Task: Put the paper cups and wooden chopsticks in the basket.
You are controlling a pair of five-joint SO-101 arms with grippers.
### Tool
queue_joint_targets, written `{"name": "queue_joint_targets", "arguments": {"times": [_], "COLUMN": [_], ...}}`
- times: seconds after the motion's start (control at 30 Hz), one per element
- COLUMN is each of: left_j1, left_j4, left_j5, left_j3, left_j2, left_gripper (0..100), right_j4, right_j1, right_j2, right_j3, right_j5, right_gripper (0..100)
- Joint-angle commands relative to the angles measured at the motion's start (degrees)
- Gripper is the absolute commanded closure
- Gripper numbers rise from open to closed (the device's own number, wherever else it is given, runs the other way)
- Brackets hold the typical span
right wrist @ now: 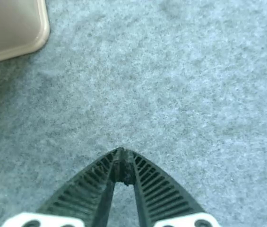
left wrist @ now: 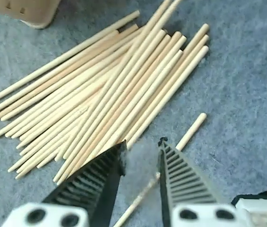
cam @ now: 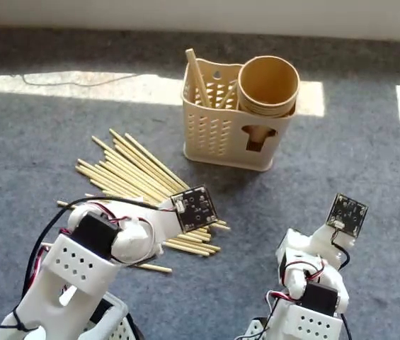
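Step in hand: chopstick pickup. Paper cups already sit stacked in the basket, with a few sticks upright beside them. The wooden chopsticks lie flat on the grey carpet near the basket, long axes diagonal from far left to near right. Left end effector is apart, straddling a stray chopstick that slants through the gap. Next probably: lower, close, lift. Right end effector is together, holding nothing.

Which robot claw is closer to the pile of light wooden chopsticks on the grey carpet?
Left. The left gripper is open just at the edge of the pile of light wooden chopsticks; the right gripper is shut over bare grey carpet, apart from them.
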Motion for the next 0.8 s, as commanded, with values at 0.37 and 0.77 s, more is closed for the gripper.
{"name": "queue_joint_targets", "arguments": {"times": [0.37, 0.77], "left_j1": [8.31, 8.40], "left_j4": [-8.70, -9.14], "left_j5": [-2.46, -2.55], "left_j3": [14.73, 15.25], "left_j2": [-0.66, -0.57], "left_gripper": [89, 85], "right_j4": [-1.27, -1.27], "right_j1": [0.48, 0.48], "right_j2": [0.31, 0.31], "right_j3": [5.58, 5.58], "right_j5": [-0.70, -0.70], "right_gripper": [99.3, 99.3]}}
